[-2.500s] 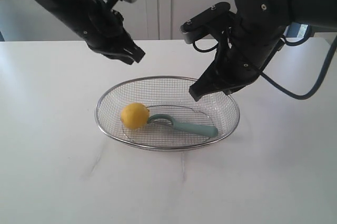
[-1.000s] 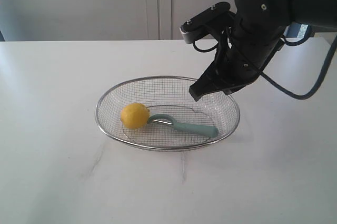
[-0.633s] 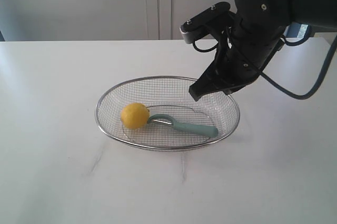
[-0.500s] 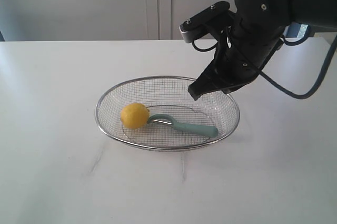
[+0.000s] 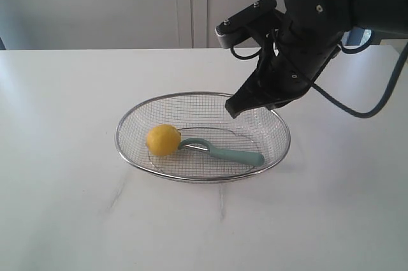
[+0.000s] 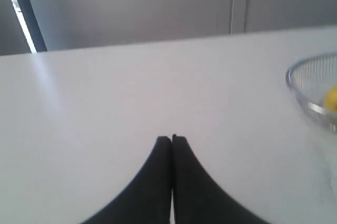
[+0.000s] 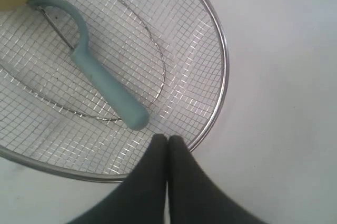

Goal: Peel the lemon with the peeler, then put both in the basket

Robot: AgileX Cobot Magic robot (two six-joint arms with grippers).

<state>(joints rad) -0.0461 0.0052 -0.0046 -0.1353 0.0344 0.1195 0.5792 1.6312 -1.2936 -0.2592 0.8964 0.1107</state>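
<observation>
The lemon (image 5: 163,139) lies inside the basket (image 5: 185,94), on the mesh floor toward its left side in the exterior view. The peeler (image 5: 226,152) lies flat beside it, its hooked head touching the lemon and its teal handle pointing away toward the basket's right side. The basket stands on the white surface (image 5: 64,207). The right hand (image 5: 233,111) hangs above the basket's right part, clear of the mesh, its fingers pressed together and grasping nothing; its wrist view looks down on the peeler's handle and the rim. The left hand (image 6: 171,138) is clenched too and empty, held over bare surface well apart from the basket, whose rim shows at the edge of its wrist view.
</observation>
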